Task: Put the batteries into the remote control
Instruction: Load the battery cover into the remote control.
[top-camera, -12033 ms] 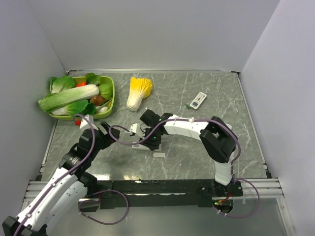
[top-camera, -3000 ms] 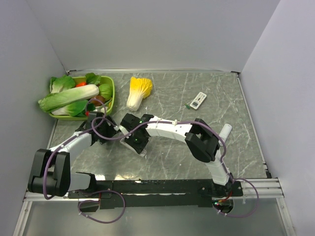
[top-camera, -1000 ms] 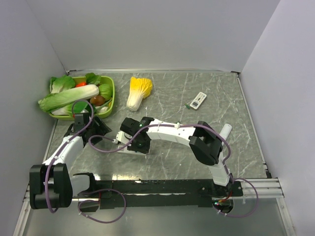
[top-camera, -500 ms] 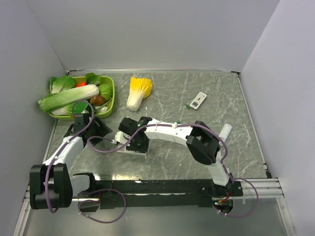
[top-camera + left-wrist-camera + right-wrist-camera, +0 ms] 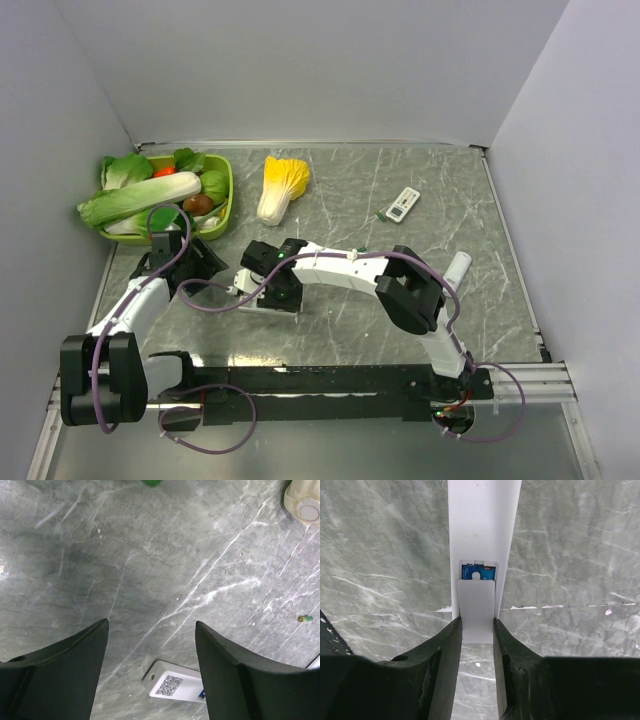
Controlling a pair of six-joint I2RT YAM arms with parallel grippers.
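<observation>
Lying between white walls [image 5: 300,70], your marbled table [image 5: 420,200] bears a basket [image 5: 231,192] of vegetables [image 5: 140,198] upper left. Right gripper [image 5: 476,627] pinches the remote's [image 5: 485,520] cover [image 5: 476,600] beside blue batteries [image 5: 479,570], left of centre; left gripper [image 5: 151,626] gapes empty.

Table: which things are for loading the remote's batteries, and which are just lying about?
For the job: remote, its cover, blue batteries inside, loose battery.
Lying about: second remote, vegetable basket, cabbage.
</observation>
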